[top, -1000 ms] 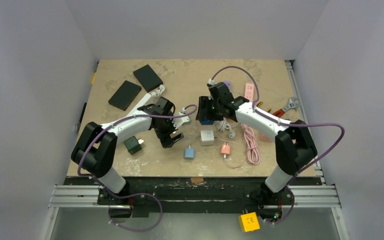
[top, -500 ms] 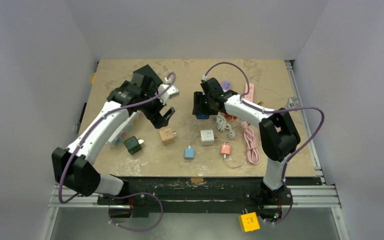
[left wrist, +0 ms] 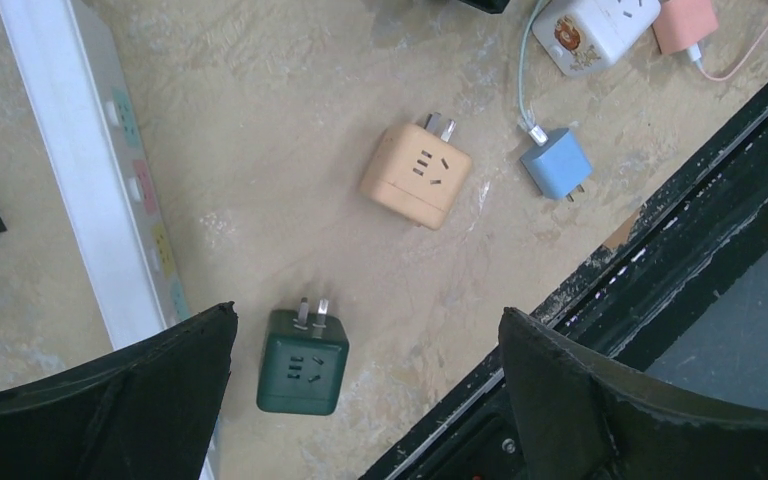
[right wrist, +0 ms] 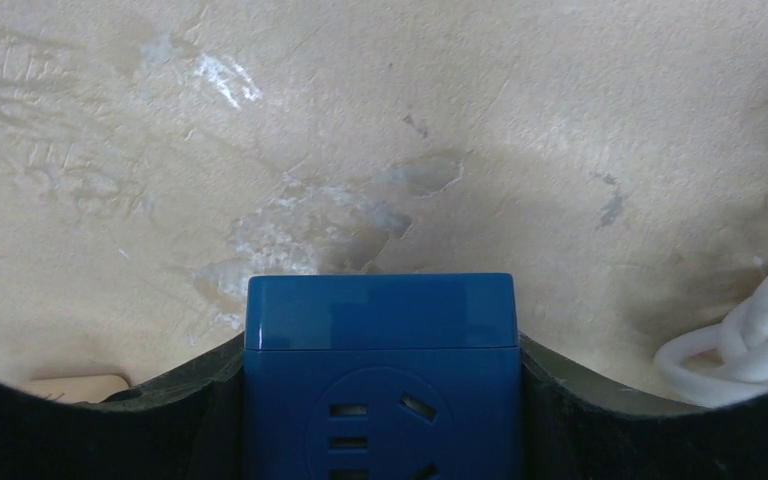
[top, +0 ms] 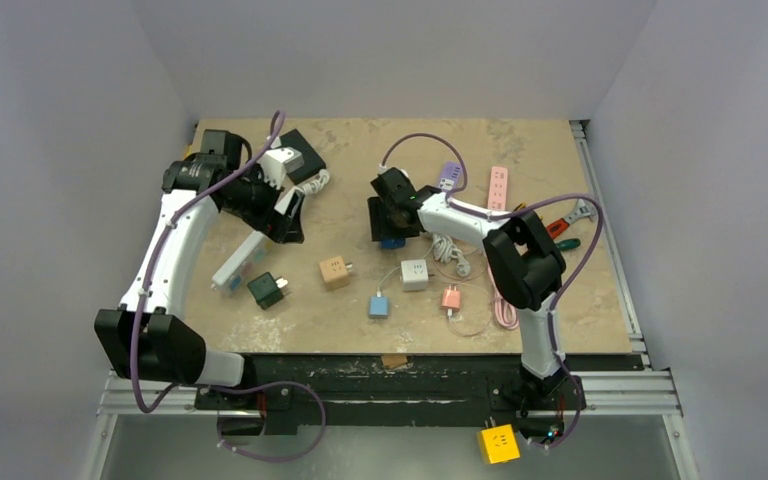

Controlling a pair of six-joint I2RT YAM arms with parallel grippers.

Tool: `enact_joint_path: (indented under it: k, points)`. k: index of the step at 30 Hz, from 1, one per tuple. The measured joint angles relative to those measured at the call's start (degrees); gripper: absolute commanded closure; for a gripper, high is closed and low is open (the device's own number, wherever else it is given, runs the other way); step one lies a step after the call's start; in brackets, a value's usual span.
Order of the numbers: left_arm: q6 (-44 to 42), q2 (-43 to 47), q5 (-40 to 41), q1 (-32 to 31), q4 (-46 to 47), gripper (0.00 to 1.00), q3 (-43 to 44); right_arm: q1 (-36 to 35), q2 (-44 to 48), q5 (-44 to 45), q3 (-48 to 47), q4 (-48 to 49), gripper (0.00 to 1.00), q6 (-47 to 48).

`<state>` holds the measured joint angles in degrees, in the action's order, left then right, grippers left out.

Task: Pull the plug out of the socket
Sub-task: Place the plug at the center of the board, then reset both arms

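Note:
My right gripper [right wrist: 380, 345] is shut on a blue socket cube [right wrist: 380, 400], one finger against each side; its three-pin face points at the camera. In the top view this gripper [top: 384, 222] sits mid-table with the blue cube [top: 392, 241] showing just below it. A tan plug cube [top: 335, 270] lies loose on the table, prongs out, also seen in the left wrist view [left wrist: 415, 175]. My left gripper [left wrist: 368, 315] is open and holds nothing. It hangs above the back left of the table [top: 290, 213], apart from both cubes.
A dark green cube [left wrist: 302, 362] and a white power strip [left wrist: 90, 170] lie under the left gripper. A blue charger [top: 378, 305], white cube [top: 414, 274], pink charger [top: 451, 298], white cable [top: 450, 250], pink strip [top: 499, 185] and hand tools [top: 570, 215] lie at centre and right.
The left arm has lifted and swung to the back left, leaving the tan cube lying on the table. The right gripper has carried the blue cube a little leftward.

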<state>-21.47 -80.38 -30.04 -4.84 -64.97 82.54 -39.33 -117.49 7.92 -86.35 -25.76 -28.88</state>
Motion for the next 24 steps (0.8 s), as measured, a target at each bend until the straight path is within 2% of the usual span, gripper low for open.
enact_joint_path:
  k: [4,9,13,17,19,24]
  points:
    - [0.1,0.3,-0.5,1.1,-0.6,0.00,-1.5,-1.7,0.0,2.5,-0.1,-0.6,0.85,0.0]
    - [-0.1,3.3,0.0,1.1,0.3,0.00,-4.7,-3.1,0.0,5.9,0.3,-0.6,0.54,0.0]
    - [-0.1,7.3,1.4,1.1,1.2,0.00,-7.3,-3.7,0.0,7.7,1.6,-0.4,0.35,0.0]
    - [-0.2,8.4,2.4,1.1,1.6,0.00,-7.5,-4.0,0.2,8.9,3.0,0.1,0.23,0.0]
    - [-0.2,8.4,2.7,1.2,1.9,0.00,-7.6,-4.1,0.6,9.2,3.5,0.3,0.06,0.0]
    - [-0.2,8.4,3.2,1.2,2.4,0.00,-8.4,-4.2,1.4,9.5,3.8,0.5,0.01,0.3]
